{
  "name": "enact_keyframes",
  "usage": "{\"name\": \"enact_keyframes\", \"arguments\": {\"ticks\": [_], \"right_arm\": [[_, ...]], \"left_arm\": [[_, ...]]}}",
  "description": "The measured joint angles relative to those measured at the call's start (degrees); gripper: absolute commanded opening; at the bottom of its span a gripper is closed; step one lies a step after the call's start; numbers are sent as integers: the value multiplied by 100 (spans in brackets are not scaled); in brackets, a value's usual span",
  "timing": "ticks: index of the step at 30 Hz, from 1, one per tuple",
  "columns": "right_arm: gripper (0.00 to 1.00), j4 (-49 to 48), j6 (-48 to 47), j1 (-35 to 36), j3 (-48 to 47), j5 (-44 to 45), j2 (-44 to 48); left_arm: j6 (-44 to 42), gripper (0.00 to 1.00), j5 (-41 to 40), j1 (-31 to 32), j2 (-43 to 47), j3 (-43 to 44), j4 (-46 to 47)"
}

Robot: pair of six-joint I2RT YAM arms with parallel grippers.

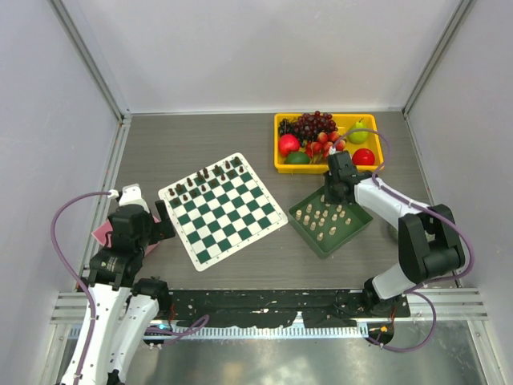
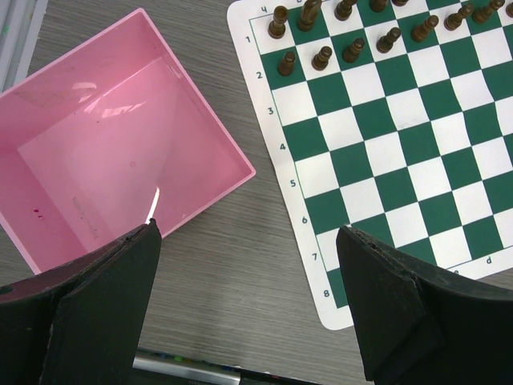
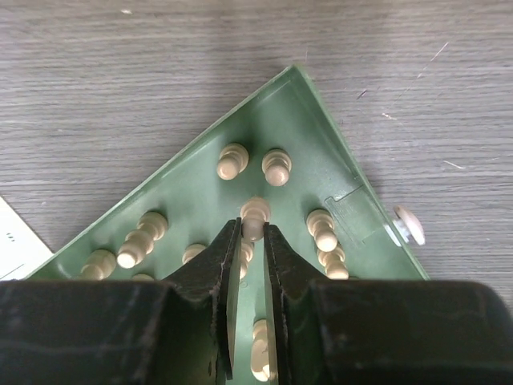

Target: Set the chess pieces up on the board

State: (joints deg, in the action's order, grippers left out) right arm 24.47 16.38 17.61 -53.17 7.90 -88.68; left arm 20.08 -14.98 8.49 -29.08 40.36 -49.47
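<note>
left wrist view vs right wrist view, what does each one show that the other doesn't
Only the left wrist view: the pink box, dark pieces on the board, the left pincer open. Only the right wrist view: the green tray of cream pieces, the right pincer shut on one cream piece. Both: the grey table; a white sliver at the right view's edge may be the board.

A table (image 1: 200,132) with a grey wood-grain top fills the middle of the space. Plain white walls close it in: a back wall (image 1: 264,48) along the table's far edge, a left wall (image 1: 40,120) and a right wall (image 1: 473,96) on either side. Slim metal posts (image 1: 88,56) rise at the table's far corners, where the walls meet. A ribbed aluminium rail (image 1: 449,303) runs along the table's near edge, with a dull metal sheet (image 1: 280,361) beyond it. The light is even, and shadows on the table are soft.
</note>
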Motion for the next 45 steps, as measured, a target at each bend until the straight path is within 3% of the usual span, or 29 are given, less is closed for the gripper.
{"name": "enact_keyframes", "arguments": {"ticks": [10, 18, 23, 31, 45], "right_arm": [[9, 323, 4, 251, -201, 107, 960], [9, 492, 76, 1513, -833, 195, 1178], [9, 413, 118, 2199, -1480, 199, 358], [10, 315, 125, 2455, -1943, 85, -1202], [10, 280, 129, 2570, -2280, -74, -1845]], "left_arm": [[0, 99, 0, 0, 9, 0, 0], [0, 99, 0, 0, 11, 0, 4], [0, 99, 0, 0, 13, 0, 4], [0, 99, 0, 0, 28, 0, 9], [-2, 99, 2, 0, 28, 0, 15]]}}
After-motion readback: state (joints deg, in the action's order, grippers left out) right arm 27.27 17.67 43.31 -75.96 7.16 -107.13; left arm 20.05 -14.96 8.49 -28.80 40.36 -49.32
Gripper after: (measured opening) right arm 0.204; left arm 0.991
